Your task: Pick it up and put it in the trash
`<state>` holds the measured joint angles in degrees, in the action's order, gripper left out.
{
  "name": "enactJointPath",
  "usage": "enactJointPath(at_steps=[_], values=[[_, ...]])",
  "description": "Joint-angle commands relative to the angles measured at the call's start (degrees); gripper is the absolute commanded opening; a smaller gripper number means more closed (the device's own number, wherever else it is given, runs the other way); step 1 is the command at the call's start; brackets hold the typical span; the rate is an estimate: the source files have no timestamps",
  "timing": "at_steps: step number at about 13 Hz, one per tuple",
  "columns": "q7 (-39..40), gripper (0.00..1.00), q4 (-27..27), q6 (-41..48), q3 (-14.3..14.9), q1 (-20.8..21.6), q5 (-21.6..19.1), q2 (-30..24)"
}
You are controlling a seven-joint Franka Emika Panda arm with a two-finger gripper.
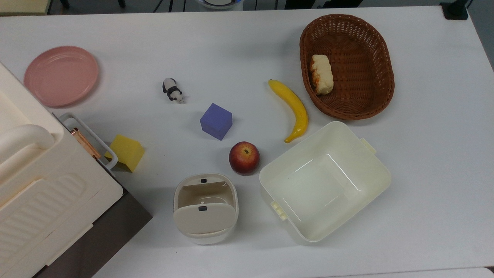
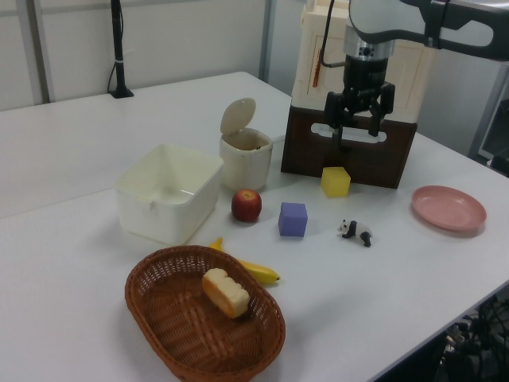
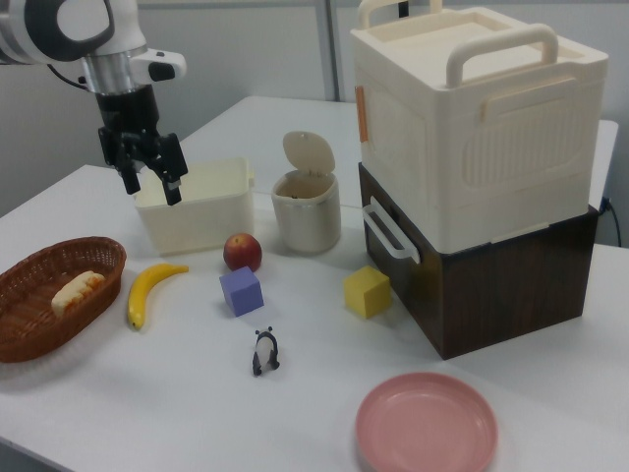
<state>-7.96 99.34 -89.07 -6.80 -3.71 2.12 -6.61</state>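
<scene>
The trash [image 1: 176, 195] is a small cream bin with its flap lid tipped open, standing near the top view's bottom edge beside the apple [image 1: 244, 157]. It also stands in the left view [image 2: 243, 165] and the right view [image 3: 307, 224]. "It", the thing to grab, is hidden. My gripper [image 2: 359, 134] hangs open and empty, high above the table, in front of the stacked boxes [image 2: 350, 147] in the left view. In the right view, my gripper [image 3: 153, 189] appears in front of the tub, well away from the trash.
A purple cube [image 1: 216, 121], yellow cube [image 1: 126, 152], panda figurine [image 1: 172, 90] and banana [image 1: 293, 109] lie mid-table. A large cream tub [image 1: 380, 170] sits right of the trash. A wicker basket [image 1: 382, 96] holds bread. A pink plate [image 1: 61, 75] lies at the top view's left.
</scene>
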Motion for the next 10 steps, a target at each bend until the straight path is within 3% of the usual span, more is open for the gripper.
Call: enactJointPath(at_steps=[1,10], values=[[1.45,1.0,1.12,0.83,4.34,3.27,-1.51,-1.13],[3.21,1.0,1.03,1.0,4.34,3.36,-1.86,-0.25]])
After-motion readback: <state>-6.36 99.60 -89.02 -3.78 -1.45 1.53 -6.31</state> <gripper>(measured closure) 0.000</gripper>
